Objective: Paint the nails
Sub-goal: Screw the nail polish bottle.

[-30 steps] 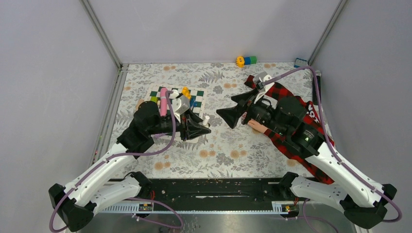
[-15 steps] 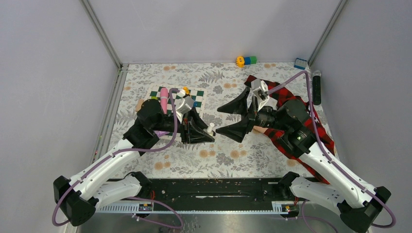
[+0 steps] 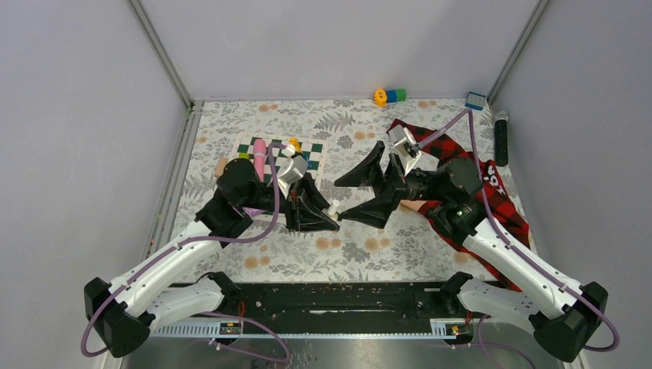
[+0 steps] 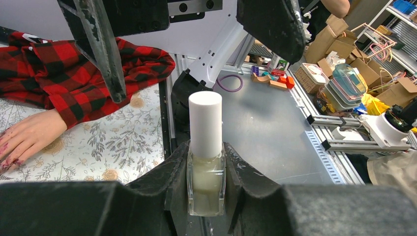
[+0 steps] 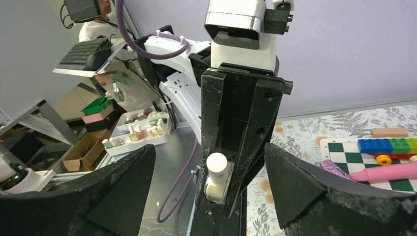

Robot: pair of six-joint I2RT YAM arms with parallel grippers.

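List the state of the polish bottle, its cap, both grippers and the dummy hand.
bottle, upright, clamped in the jaws of the left gripper
cap, on
left gripper, shut on the bottle
right gripper, jaws wide open either side of the cap, not touching it
dummy hand, lying flat, palm down
nails, smeared reddish-pink

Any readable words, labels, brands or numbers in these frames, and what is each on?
White lettering on the plaid sleeve: too small and partly hidden to read.
Nail polish bottle: no label showing.
Nothing else legible.
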